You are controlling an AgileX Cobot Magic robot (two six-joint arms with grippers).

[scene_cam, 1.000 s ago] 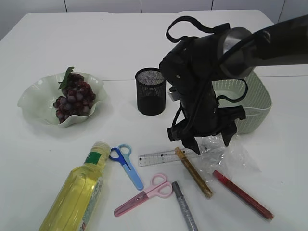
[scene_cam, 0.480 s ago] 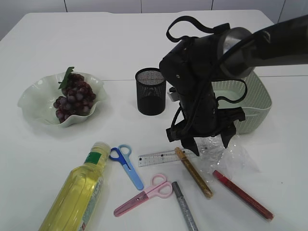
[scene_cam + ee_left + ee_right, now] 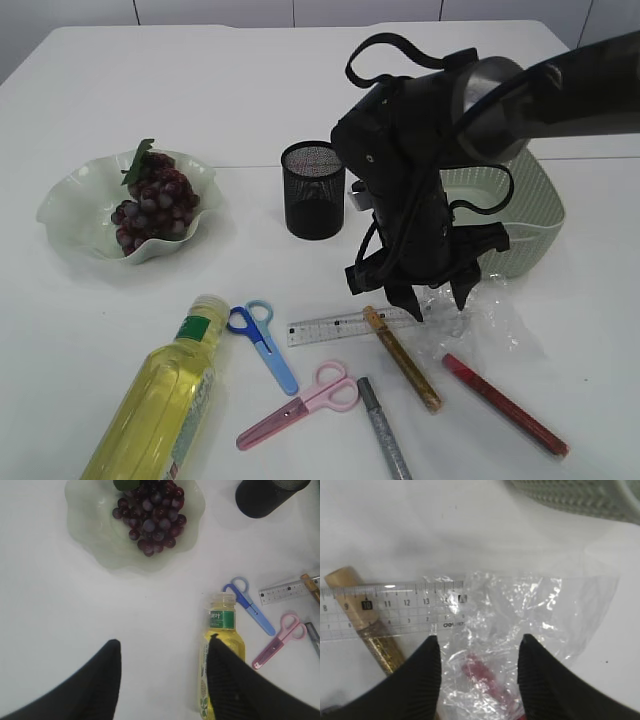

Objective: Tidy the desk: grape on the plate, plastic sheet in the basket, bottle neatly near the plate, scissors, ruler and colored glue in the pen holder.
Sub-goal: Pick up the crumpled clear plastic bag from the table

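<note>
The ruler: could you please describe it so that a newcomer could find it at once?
Start at the black mesh pen holder mid-table and look toward the near edge. The ruler lies flat there, between the blue scissors and the plastic sheet. It alone is a clear strip with printed markings.

- I see a big white table (image 3: 200, 80); everything sits on it.
- A thin line (image 3: 250, 166) runs across the tbl from left to right, abt halfway back.
- Behind the far edge there's a pale wall (image 3: 215, 10) w/ dark lines going up it.
</note>
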